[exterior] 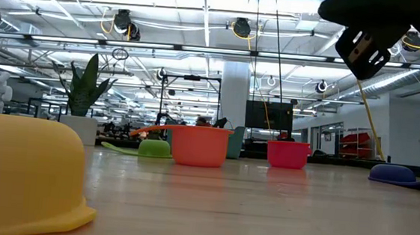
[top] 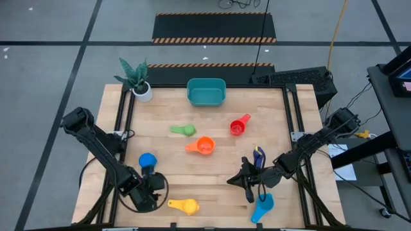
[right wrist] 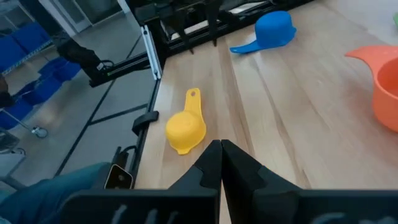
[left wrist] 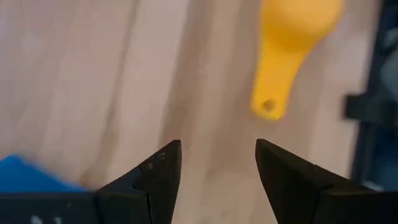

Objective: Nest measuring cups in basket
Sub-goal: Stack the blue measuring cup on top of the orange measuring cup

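left hand [left wrist: 217,168] wide over the table; right hand [right wrist: 221,155] closed, empty, raised near front edge.

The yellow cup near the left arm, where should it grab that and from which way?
Probably by the handle of the yellow cup. The cup lies bowl-down, a rounded dome in the low view, poor for two fingers, while the flat handle sticks out toward the left gripper, which is open. Come straight down, fingers across the handle.

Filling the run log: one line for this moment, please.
phase: pre-grasp | left end effector: open, near yellow cup | right end effector: shut, empty | basket: empty | cups nested: none
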Tool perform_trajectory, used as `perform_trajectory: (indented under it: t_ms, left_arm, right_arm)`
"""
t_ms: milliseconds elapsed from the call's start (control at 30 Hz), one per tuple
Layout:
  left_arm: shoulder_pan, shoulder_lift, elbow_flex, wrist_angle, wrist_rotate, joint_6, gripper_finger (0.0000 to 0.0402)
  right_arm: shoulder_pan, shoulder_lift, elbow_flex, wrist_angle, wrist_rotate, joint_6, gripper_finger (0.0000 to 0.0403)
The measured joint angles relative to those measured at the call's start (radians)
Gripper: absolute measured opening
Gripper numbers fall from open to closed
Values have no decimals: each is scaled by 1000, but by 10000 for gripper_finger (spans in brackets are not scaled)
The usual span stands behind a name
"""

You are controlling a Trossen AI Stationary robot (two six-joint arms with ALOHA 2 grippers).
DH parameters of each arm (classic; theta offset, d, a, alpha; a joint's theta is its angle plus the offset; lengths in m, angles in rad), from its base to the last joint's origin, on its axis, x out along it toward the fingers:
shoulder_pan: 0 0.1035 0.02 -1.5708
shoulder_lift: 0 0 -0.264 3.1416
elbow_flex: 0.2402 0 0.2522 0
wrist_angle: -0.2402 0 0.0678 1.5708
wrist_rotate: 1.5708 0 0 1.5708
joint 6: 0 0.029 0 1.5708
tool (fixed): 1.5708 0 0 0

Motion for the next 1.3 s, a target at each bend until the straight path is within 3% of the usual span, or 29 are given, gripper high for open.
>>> perform_trajectory:
  t_ms: [200,733,1300]
  left_arm:
    - [-35,7,-10,-77,-1,-73,209]
    - [-108,226,-19,-171,-53,-68,209]
    - [-114,229,-7,-332,-26,-121,209]
  right_arm:
    - [0,0,0,-16,0,-58,0]
    - [-1,0,0,-33,-7,-228,0]
    - [-1,0,0,-53,-10,-221,0]
